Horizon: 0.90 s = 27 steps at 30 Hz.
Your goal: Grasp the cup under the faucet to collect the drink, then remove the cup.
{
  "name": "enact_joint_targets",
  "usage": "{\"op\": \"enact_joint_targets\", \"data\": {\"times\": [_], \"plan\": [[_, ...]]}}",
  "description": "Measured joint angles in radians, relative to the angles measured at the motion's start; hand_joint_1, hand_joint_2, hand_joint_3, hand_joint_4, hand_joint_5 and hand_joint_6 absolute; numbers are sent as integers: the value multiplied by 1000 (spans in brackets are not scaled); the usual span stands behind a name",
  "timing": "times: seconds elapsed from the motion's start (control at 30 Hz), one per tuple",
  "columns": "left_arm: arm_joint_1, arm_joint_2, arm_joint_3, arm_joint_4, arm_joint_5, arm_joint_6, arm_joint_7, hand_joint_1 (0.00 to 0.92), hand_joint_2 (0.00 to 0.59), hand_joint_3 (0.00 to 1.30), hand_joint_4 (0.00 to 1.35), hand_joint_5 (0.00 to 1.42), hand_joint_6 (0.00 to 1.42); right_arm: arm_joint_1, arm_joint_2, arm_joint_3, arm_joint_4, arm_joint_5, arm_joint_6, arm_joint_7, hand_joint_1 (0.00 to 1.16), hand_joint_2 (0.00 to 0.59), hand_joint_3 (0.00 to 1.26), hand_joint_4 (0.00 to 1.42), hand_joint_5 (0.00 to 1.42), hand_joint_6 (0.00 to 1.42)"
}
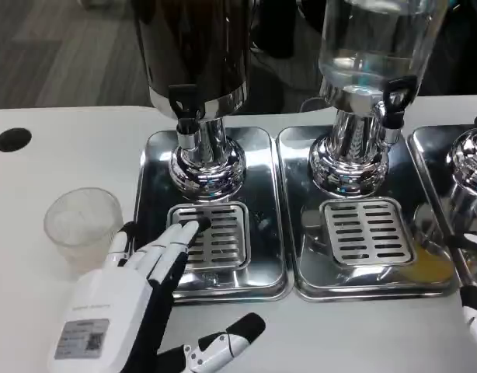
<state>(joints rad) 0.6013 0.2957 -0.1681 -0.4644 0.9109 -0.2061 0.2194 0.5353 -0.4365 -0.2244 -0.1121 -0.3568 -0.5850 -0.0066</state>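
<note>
On the left hand (pixel 118 307) back, an unreadable grey label (pixel 82 339).

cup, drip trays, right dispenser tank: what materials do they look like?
Cup: clear plastic, probably; see-through with a cloudy, frosted look, though glass can't be ruled out.
Trays: polished metal, likely stainless steel; mirror reflections, with slotted matte grates.
Right tank: transparent glass or acrylic, can't tell which; the background shows through it, on a chromed base.

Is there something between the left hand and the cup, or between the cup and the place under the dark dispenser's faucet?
Only the left hand's fingers, between the cup and the place under the faucet. The cup stands on the table just left of the left hand, and the grate under the faucet is bare except for that hand's fingertips.
</note>
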Motion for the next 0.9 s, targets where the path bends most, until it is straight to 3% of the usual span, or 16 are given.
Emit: {"op": "enact_joint_targets", "data": {"times": [0.37,0.6,0.7,0.73,0.9], "plan": [[26,-8,78,-25,-94,-25,27,0,72,134,95,236,26,16,6,1,-6,1,1,0,631,490,276,186,168,0],[24,-55,186,-25,-169,-5,40,51,67,147,120,268,59,31,8,2,-13,2,0,0,629,488,276,187,168,0],[9,-76,222,-23,-184,34,40,67,65,147,111,273,61,37,7,1,-10,15,-7,1,627,487,276,187,168,0],[-21,-85,260,-13,-199,78,40,72,64,140,103,274,62,42,7,1,-5,20,-15,3,626,486,276,187,168,0],[-104,-90,323,51,-251,160,32,87,61,138,89,275,64,58,6,0,1,38,-34,8,624,485,277,187,168,0]]}}
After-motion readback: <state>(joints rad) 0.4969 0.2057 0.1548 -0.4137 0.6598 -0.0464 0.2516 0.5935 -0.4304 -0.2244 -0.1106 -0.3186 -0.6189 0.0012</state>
